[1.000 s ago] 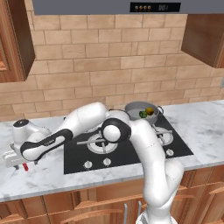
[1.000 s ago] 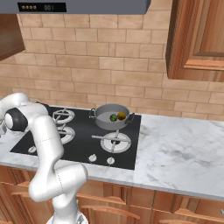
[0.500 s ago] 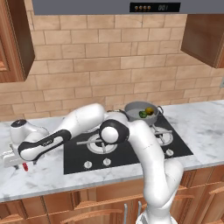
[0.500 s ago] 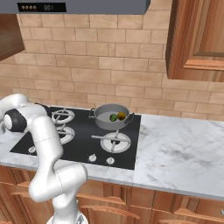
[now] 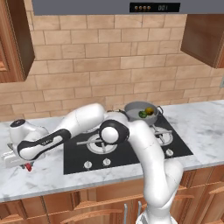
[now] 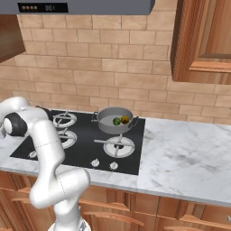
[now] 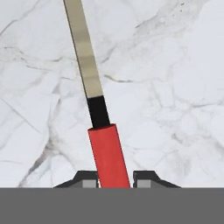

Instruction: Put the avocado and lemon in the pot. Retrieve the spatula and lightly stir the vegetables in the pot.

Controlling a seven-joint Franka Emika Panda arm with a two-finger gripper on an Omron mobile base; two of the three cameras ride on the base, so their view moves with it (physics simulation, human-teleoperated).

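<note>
— Hand view: claw (image 7: 114, 178) clamped on the spatula (image 7: 105, 148), red handle between the fingertips!
— Shaft runs straight ahead, flat on the marble surface (image 7: 175, 87); pot (image 5: 141, 113) well off right

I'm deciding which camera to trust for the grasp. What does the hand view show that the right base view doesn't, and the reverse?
Hand view: the spatula lies on marble, its red handle between the gripper finger tips, which sit tight against both sides. Right base view: the pot on a rear burner of the cooktop, holding the lemon and the green avocado, with the arm reaching off to the left. Both: the white marble counter.
</note>
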